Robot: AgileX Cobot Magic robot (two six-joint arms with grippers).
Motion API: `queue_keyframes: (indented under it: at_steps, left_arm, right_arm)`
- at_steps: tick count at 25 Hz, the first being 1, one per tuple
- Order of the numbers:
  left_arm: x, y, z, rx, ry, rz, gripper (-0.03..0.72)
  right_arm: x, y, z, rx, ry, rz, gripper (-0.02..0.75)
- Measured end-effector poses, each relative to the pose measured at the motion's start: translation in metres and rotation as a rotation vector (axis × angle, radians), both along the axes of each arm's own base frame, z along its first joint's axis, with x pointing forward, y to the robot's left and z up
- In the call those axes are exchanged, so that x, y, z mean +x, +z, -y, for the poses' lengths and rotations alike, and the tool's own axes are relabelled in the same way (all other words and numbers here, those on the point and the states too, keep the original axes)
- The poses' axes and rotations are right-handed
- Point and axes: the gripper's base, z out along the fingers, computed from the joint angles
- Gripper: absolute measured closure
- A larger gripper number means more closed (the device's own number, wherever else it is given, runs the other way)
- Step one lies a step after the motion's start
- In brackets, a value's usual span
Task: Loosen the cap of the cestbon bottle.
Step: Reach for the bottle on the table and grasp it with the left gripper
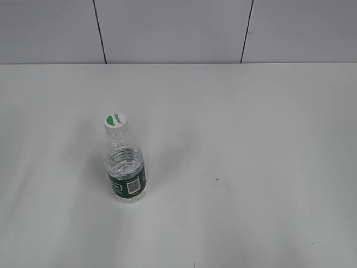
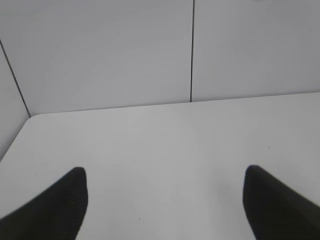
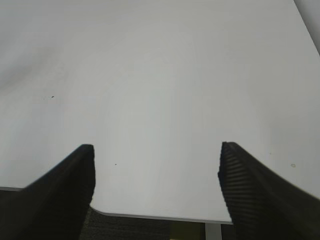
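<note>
The cestbon bottle (image 1: pixel 125 167) stands upright on the white table (image 1: pixel 251 167), left of the middle in the exterior view. It is clear and ribbed, with a dark green label band and a white barcode patch. Its white cap (image 1: pixel 115 120) with a green half-circle is on the neck. Neither arm shows in the exterior view. My left gripper (image 2: pixel 164 172) is open and empty over bare table. My right gripper (image 3: pixel 156 150) is open and empty above the table's near edge. The bottle shows in neither wrist view.
A grey panelled wall (image 1: pixel 178 30) stands behind the table. The left wrist view shows the table's far left corner (image 2: pixel 31 117) and the wall. The right wrist view shows the table's near edge (image 3: pixel 150 216) with dark floor below.
</note>
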Motion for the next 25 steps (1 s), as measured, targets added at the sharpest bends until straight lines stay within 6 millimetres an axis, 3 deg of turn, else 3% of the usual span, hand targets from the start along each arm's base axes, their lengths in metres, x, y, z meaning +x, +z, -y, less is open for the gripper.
queue_keyframes:
  at_steps: [17,25]
  left_arm:
    - [0.052,-0.033,0.004,-0.027,-0.024,0.017,0.118]
    - [0.072,-0.062,0.007,-0.024,-0.05,-0.036,0.118]
  right_arm:
    - [0.0,0.0,0.0,0.001,0.0,0.0,0.15]
    - [0.0,0.0,0.0,0.001,0.0,0.0,0.15]
